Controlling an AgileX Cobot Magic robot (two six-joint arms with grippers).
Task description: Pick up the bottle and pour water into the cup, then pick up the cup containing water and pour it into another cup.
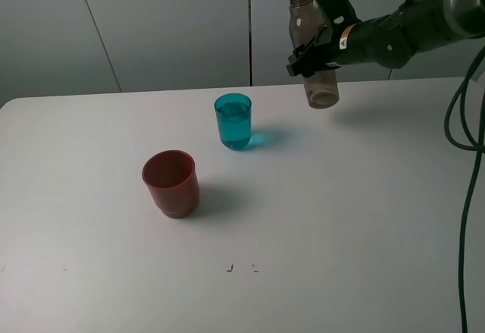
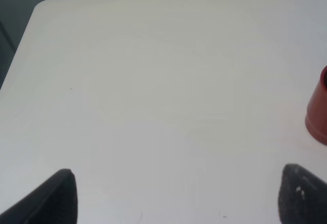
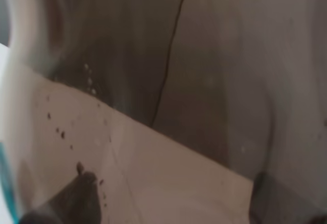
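At the near edge of the white desk (image 1: pixel 356 219) are two small dark marks (image 1: pixel 229 267), side by side. Past them, left of the middle, the red cup (image 1: pixel 170 183) stands upright with its mouth open and nothing to be seen inside. The left wrist view shows this red cup (image 2: pixel 319 114) cut off at the frame edge, off to one side of the left claw (image 2: pixel 179 198). That claw's two dark fingertips (image 2: pixel 56 198) stand wide apart over bare desk with nothing between them. Farther back and a little to the right, well apart from the red cup, the teal cup (image 1: pixel 233 120) stands upright. It looks filled with clear liquid nearly to the brim and throws a teal glow on the desk beside it. Farther again and to the right, the bottle (image 1: pixel 322 83) hangs in the air above the back of the desk, touching nothing below. It is close to upright, its neck uppermost and leaning slightly left. The right claw (image 1: pixel 317 33) is clamped on its middle, reaching in from the right. In the right wrist view the bottle (image 3: pixel 204 81) fills the frame, its smoky wall speckled with small drops. Black cables (image 1: pixel 464 196) hang down the right side. Behind everything runs a pale panelled wall (image 1: pixel 151 22).
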